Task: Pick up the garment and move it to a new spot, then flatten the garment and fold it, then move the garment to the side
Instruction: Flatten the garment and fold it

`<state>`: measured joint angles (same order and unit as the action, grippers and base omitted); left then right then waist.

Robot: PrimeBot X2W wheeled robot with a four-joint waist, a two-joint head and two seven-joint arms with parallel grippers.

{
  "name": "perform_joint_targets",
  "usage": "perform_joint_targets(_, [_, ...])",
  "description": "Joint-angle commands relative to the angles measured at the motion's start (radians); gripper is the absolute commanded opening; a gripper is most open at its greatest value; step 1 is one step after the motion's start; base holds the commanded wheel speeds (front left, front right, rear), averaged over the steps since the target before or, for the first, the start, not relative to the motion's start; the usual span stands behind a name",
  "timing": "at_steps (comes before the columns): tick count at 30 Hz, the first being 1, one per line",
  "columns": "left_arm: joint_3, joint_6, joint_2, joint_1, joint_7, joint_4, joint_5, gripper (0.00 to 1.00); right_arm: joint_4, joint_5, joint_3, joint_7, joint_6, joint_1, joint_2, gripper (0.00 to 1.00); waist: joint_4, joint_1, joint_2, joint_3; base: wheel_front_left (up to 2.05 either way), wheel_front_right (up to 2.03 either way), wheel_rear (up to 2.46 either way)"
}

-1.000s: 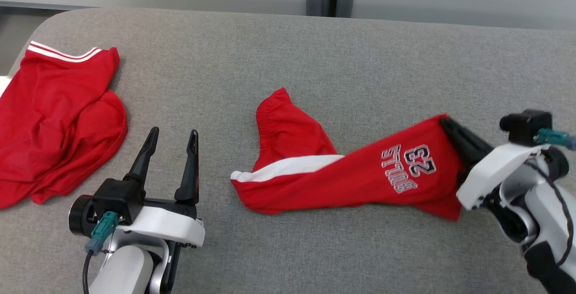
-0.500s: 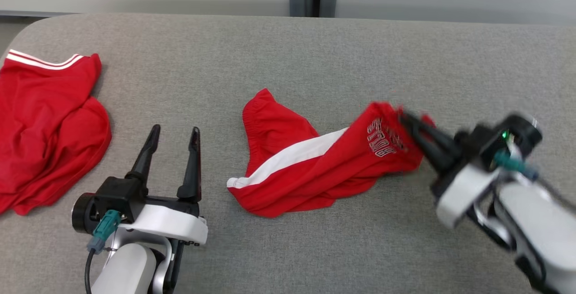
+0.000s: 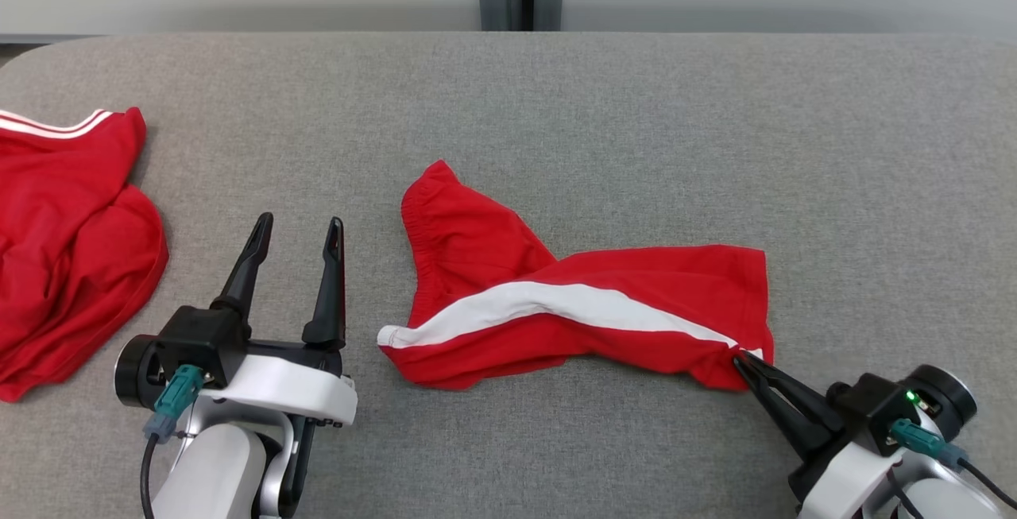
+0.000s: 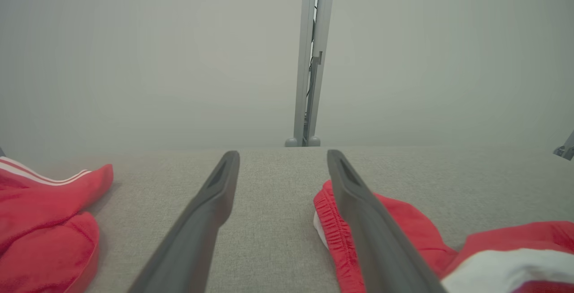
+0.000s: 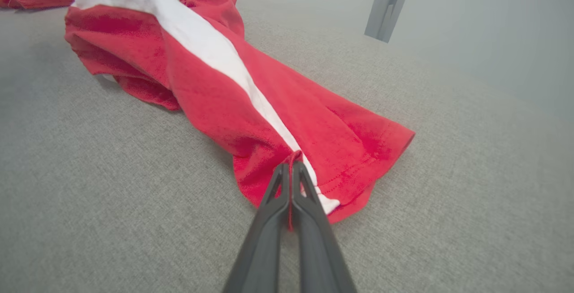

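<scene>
The right gripper [image 3: 741, 357] is clamping just the hem corner of the twisted red shorts with a white side stripe [image 3: 572, 304], lying mid-table, so a sharp tug could be pulling it loose. The left gripper [image 3: 300, 221] is hovering, fingers apart. The grey cloth-covered table [image 3: 636, 106] is lying bare rightward, with a crumpled red garment with white trim [image 3: 63, 249] crowding its left edge.

Shorts [image 3: 477, 249] mid table [image 3: 636, 106]; second garment [image 3: 63, 249] far left.

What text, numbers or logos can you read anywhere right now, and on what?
None can be read.
The red shorts show a plain white side stripe, with no print on the side facing up.
The other red garment has white trim and no lettering.
</scene>
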<state>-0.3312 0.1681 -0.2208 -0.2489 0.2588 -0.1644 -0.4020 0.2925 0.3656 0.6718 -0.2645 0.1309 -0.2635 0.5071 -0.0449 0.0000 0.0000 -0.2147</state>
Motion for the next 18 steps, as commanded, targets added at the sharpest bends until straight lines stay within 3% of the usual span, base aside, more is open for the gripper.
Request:
perform_joint_targets(1, [0.005, 0.000, -0.009, 0.014, 0.005, -0.001, 0.005, 1.00, 0.004, 0.016, -0.020, -0.002, 0.000, 0.021, -0.012, 0.71, 0.003, 0.0000, 0.0000, 0.006, 0.00, 0.00, 0.00])
perform_joint_targets(2, [0.006, 0.000, -0.010, 0.017, 0.005, -0.004, 0.004, 1.00, 0.008, 0.009, -0.034, -0.002, 0.000, 0.034, -0.017, 1.00, 0.004, 0.0000, 0.0000, 0.010, 0.00, 0.00, 0.00])
perform_joint_targets(8, [0.007, 0.009, -0.015, 0.030, 0.005, -0.008, 0.003, 1.00, -0.051, 0.038, -0.210, -0.002, 0.000, 0.139, -0.073, 1.00, 0.000, 0.0000, 0.0000, 0.034, 0.00, 0.00, 0.00])
perform_joint_targets(14, [0.024, 0.031, -0.032, 0.054, 0.005, 0.018, 0.011, 1.00, -0.145, 0.054, -0.492, -0.002, 0.000, 0.233, -0.169, 1.00, 0.012, 0.0000, 0.0000, 0.061, 0.00, 0.00, 0.00])
perform_joint_targets(18, [0.034, 0.050, -0.044, 0.070, 0.005, 0.043, 0.020, 1.00, -0.182, 0.022, -0.581, -0.002, 0.000, 0.224, -0.190, 1.00, 0.017, 0.0000, 0.0000, 0.084, 0.00, 0.00, 0.00])
